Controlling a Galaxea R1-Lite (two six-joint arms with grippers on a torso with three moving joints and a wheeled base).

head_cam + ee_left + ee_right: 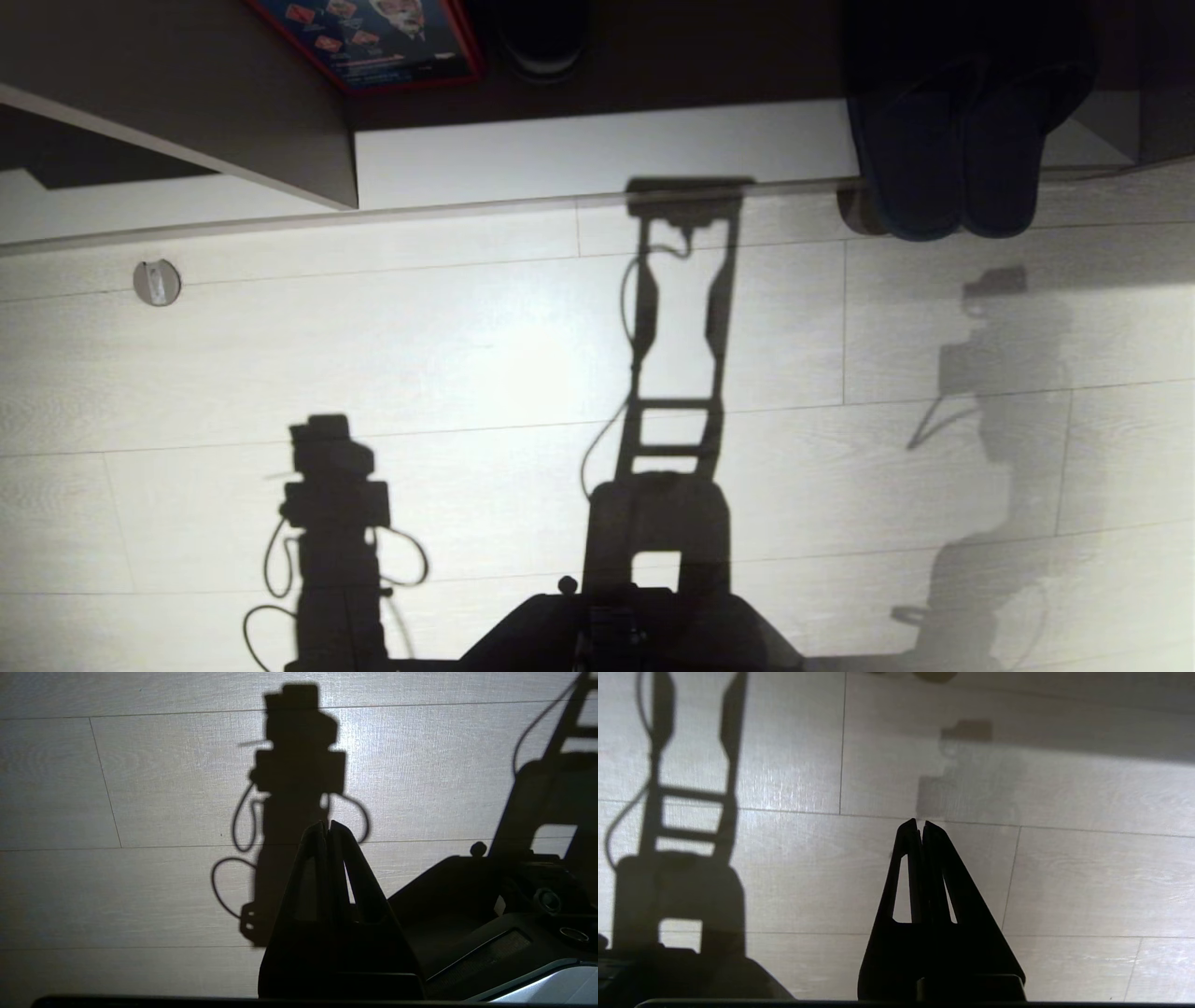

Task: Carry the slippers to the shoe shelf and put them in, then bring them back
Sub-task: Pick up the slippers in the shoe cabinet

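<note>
The head view alone shows the slippers [952, 149]: a dark pair lying side by side at the far right, their rounded ends jutting over the front edge of the pale shelf board [597, 154] onto the floor [467, 373], the rest of them lost in the dark recess behind. They look deep blue-grey, soft and flat; their weave cannot be made out in the shade. Just left of them, at the board's edge, a small brown rounded shape [854, 213] peeks out. Further left in the same recess lies a red-edged box [373, 42] with blue printing and small pictures; its writing is too small to read. Beside it sits a dark round thing [541, 42] that cannot be identified. A slanted grey panel [215, 103] crosses the upper left, and a small round metal fitting [157, 282] is set in the floor below it.

Neither gripper appears in the head view, only shadows on the pale planks and the robot's dark base [635, 630] at the near edge. The left wrist view shows the left gripper [327, 825] with fingers pressed together, empty, above bare floor beside the base. The right wrist view shows the right gripper [920, 823] likewise pressed together and empty, over floor planks well apart from the slippers.
</note>
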